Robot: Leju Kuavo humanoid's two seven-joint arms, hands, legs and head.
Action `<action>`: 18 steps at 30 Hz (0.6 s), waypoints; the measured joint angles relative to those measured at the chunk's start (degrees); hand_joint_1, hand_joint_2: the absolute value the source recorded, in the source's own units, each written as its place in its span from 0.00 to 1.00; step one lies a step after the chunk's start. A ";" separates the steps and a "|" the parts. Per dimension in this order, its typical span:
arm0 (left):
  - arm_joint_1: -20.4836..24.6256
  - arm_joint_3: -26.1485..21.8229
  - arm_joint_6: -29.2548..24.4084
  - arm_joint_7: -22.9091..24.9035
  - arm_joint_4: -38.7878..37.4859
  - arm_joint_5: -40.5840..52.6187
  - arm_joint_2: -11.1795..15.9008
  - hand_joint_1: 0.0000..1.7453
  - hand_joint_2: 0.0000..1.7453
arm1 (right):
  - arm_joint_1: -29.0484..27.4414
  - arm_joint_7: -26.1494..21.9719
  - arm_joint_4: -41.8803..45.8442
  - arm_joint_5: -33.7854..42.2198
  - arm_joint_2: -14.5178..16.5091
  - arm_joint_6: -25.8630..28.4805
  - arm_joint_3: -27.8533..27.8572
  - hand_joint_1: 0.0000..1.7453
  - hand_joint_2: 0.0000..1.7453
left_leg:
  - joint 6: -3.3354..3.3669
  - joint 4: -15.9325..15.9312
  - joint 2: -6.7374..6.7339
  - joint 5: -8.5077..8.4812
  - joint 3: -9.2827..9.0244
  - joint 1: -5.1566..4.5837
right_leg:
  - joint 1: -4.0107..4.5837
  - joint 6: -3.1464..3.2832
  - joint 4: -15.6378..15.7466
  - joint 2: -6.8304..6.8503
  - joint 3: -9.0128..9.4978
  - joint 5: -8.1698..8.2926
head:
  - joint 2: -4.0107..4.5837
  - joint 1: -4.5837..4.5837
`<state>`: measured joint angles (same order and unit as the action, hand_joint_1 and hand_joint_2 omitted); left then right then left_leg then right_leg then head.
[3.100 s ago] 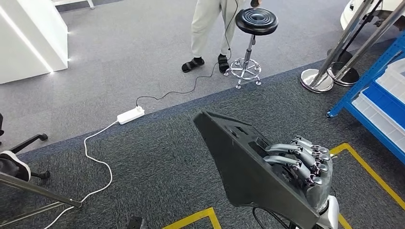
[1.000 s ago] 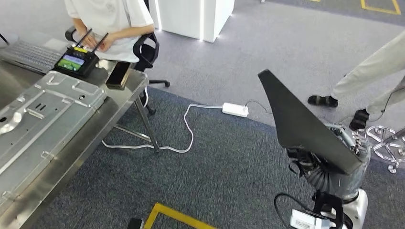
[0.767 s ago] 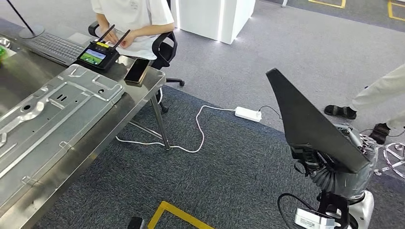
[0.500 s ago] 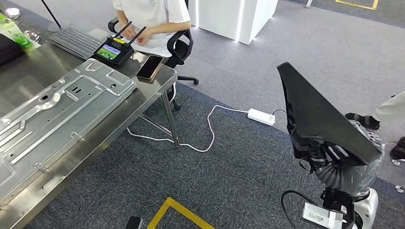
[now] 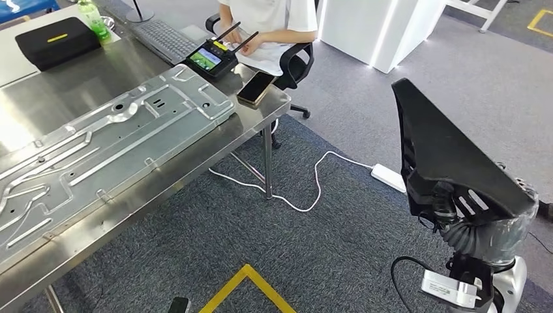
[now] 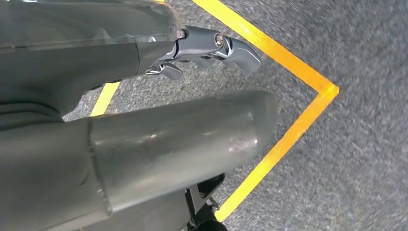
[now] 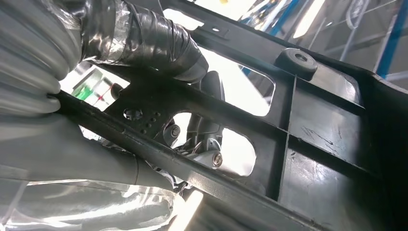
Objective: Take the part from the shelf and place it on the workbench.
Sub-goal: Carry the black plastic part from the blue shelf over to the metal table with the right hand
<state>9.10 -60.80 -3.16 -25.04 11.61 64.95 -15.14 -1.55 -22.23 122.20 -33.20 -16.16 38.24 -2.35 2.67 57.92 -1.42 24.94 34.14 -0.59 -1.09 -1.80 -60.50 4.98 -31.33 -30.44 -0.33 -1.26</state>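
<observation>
The right hand [image 5: 479, 225] grips the black plastic part [image 5: 450, 160] upright for carrying. The steel workbench [image 5: 257, 120] lies at 10 o'clock. The left hand [image 6: 144, 120] hangs with nothing in it; its finger spread is unclear.

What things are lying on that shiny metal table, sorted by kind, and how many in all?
Stamped metal panel: 1
Phone: 1
Controller with antennas: 1
Keyboard: 1
Total: 4

Black part [image 5: 450, 163], shiny silver tabletop [image 5: 85, 78] and metal panel [image 5: 111, 147], dark grey carpet [image 5: 326, 248] with yellow tape lines [image 5: 248, 277], white cable [image 5: 306, 195].
</observation>
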 joint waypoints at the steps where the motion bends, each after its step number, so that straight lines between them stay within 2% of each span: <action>1: 0.07 0.00 -0.02 0.01 0.00 0.01 0.01 0.00 0.00 | -0.05 -0.03 -0.01 0.02 -0.01 -0.03 0.25 1.00 1.00 | 0.29 -0.30 0.63 -0.16 -0.23 0.20 | -0.14 -0.15 -2.35 -1.67 -1.05 -1.40 | 0.00 0.03; 2: 0.16 -0.01 -0.04 0.01 0.00 0.01 0.01 0.00 0.00 | -0.17 -0.07 -0.03 0.02 -0.01 -0.03 0.46 1.00 1.00 | 0.50 -0.35 1.25 -0.17 -0.27 0.17 | -0.20 -0.22 -5.68 -3.30 -2.73 -3.05 | 0.00 0.05; 3: 0.22 -0.01 -0.09 0.01 0.00 0.02 0.02 0.00 0.00 | -0.33 -0.11 -0.07 0.02 -0.01 -0.01 0.66 1.00 1.00 | 0.63 -0.32 1.90 -0.17 -0.27 0.15 | -0.21 -0.29 -9.36 -4.13 -4.78 -4.57 | 0.00 0.07; 4: 0.22 -0.01 -0.22 0.01 0.00 0.04 0.03 0.00 0.00 | -0.49 -0.14 -0.16 0.02 -0.01 0.01 0.85 1.00 1.00 | 0.69 -0.25 2.65 -0.14 -0.27 0.13 | -0.21 -0.37 -12.26 -4.47 -6.56 -5.33 | 0.00 0.07; 5: 0.17 -0.01 -0.38 0.01 0.00 0.09 0.04 0.00 0.00 | -0.61 -0.15 -0.27 0.03 0.00 0.01 0.99 1.00 1.00 | 0.70 -0.12 3.44 -0.09 -0.27 0.11 | -0.23 -0.43 -13.45 -4.59 -7.59 -4.97 | 0.00 0.07; 6: 0.12 0.00 -0.61 -0.02 0.00 0.20 0.05 0.00 0.00 | -0.67 -0.14 -0.37 0.04 0.00 0.01 1.17 1.00 1.00 | 0.65 0.08 4.27 -0.01 -0.27 0.13 | -0.29 -0.45 -12.50 -4.69 -7.57 -3.46 | 0.00 0.08; 7: 0.10 0.01 -0.88 -0.05 0.00 0.31 0.05 0.00 0.00 | -0.67 -0.14 -0.45 0.05 0.00 -0.01 1.38 1.00 1.00 | 0.55 0.34 5.09 0.12 -0.28 0.17 | -0.39 -0.44 -9.61 -5.01 -6.55 -1.15 | 0.00 0.07; 8: 0.09 0.03 -1.18 -0.09 0.00 0.46 0.04 0.00 0.00 | -0.62 -0.13 -0.51 0.07 0.00 -0.02 1.59 1.00 1.00 | 0.37 0.63 5.85 0.29 -0.24 0.22 | -0.55 -0.36 -6.02 -5.98 -5.04 0.85 | 0.00 0.08; 9: 0.17 0.07 -1.48 -0.14 0.00 0.62 0.04 0.00 0.00 | -0.58 -0.13 -0.58 0.08 0.00 -0.05 1.82 1.00 1.00 | 0.12 1.05 6.55 0.48 -0.07 0.19 | -0.69 -0.30 -2.75 -7.27 -3.68 2.19 | 0.00 0.07; 10: 0.23 0.11 -1.74 -0.17 0.00 0.75 0.04 0.00 0.00 | -0.55 -0.11 -0.67 0.09 0.00 -0.08 2.08 1.00 1.00 | -0.18 1.30 7.19 0.56 0.15 0.19 | -0.75 -0.21 -0.66 -8.29 -2.80 2.77 | 0.00 0.07; 11: 0.25 0.16 -1.95 -0.18 0.00 0.87 0.04 0.00 0.00 | -0.50 -0.07 -0.76 0.09 0.01 -0.12 2.33 1.00 1.00 | -0.50 1.41 7.79 0.57 0.38 0.22 | -0.71 -0.06 0.21 -8.96 -2.45 2.66 | 0.00 0.07; 13: 0.16 0.21 -2.16 -0.19 0.00 0.99 0.08 0.00 0.00 | -0.39 0.00 -0.91 0.10 0.02 -0.19 2.70 1.00 1.00 | -1.13 1.30 8.80 0.43 0.77 0.29 | -0.65 0.36 0.48 -8.17 -2.34 2.68 | 0.00 0.07; 14: 0.08 0.22 -2.20 -0.18 0.00 0.99 0.11 0.00 0.00 | -0.32 0.02 -0.95 0.10 0.02 -0.23 2.79 1.00 1.00 | -1.42 1.54 8.28 0.64 0.91 0.24 | -0.72 0.67 0.70 -7.56 -2.16 2.76 | 0.00 0.04; 15: 0.06 0.23 -2.22 -0.19 0.00 1.00 0.15 0.00 0.00 | -0.29 0.02 -0.98 0.11 0.03 -0.27 2.85 1.00 1.00 | -1.73 2.56 7.06 1.34 1.39 0.18 | -0.81 1.04 0.93 -6.87 -1.97 2.82 | 0.00 -0.01; 17: 0.18 0.30 -2.22 -0.33 0.00 1.02 0.19 0.00 0.00 | -0.27 0.11 -1.05 0.04 0.03 -0.44 3.04 1.00 1.00 | -2.27 7.97 3.69 4.43 3.89 0.25 | -0.73 1.67 1.23 -5.35 -1.63 2.78 | 0.00 -0.11; 18: 0.26 0.36 -2.22 -0.47 0.00 1.04 0.19 0.00 0.00 | -0.21 0.35 -1.15 -0.16 0.02 -0.79 3.22 1.00 1.00 | -2.49 11.84 2.72 6.24 5.82 0.41 | -0.61 1.88 1.24 -4.55 -1.57 2.68 | 0.00 -0.15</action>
<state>9.36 -60.45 -5.38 -25.51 11.61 65.99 -14.95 -1.76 -21.87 121.05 -33.36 -16.14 37.45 0.87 0.18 69.76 1.30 31.18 39.96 -0.18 -1.70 0.07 -59.26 0.43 -32.90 -27.76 -0.33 -1.41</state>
